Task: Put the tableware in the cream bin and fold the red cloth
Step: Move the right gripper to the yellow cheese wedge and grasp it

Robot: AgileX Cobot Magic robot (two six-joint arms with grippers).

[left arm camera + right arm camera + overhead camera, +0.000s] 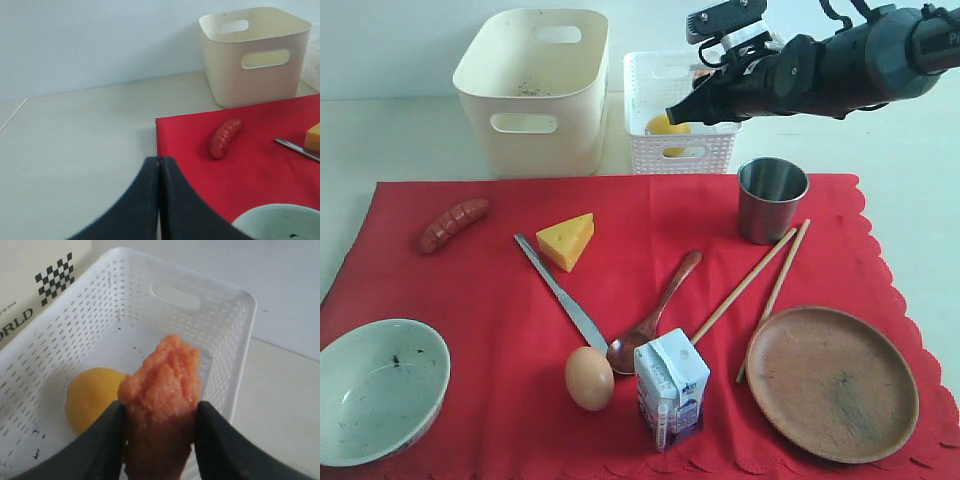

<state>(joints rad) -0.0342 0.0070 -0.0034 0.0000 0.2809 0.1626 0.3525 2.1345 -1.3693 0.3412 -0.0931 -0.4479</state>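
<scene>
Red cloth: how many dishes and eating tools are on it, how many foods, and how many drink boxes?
Tableware: 6 (bowl, cup, knife, spoon, pair of chopsticks counted as one, plate)
Food: 3 (sausage, cheese, egg)
Milk carton: 1
Total: 10

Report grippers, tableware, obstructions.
Left gripper shut, empty. Right gripper shut on orange food lump over white basket. Speckled bowl, steel cup, wooden plate not binned. Egg, cheese, sausage on red cloth.
</scene>
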